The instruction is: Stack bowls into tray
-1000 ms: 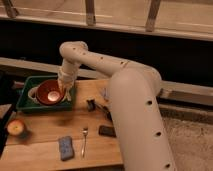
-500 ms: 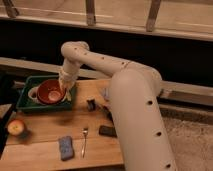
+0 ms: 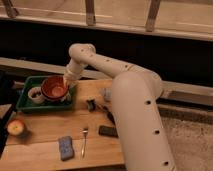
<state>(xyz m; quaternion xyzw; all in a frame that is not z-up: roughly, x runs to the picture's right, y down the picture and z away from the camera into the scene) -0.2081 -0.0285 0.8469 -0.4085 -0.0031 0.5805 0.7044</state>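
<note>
At left of centre, the claw (image 3: 66, 83) is closed on the rim of the orange-brown bowl (image 3: 54, 87), which is held above the green tray (image 3: 26, 104) on the wooden surface (image 3: 45, 135).

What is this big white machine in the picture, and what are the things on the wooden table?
The white shape is a robot arm, seen by one camera looking down from above and behind it. At its far end is the gripper, a two-finger hand, here shut at the rim of an orange-brown bowl; it seems to grip that rim. The bowl is held over a dark green tray, next to a small white cup. On the wooden table lie an apple, a blue sponge, a fork and some small dark things I cannot name.
</note>
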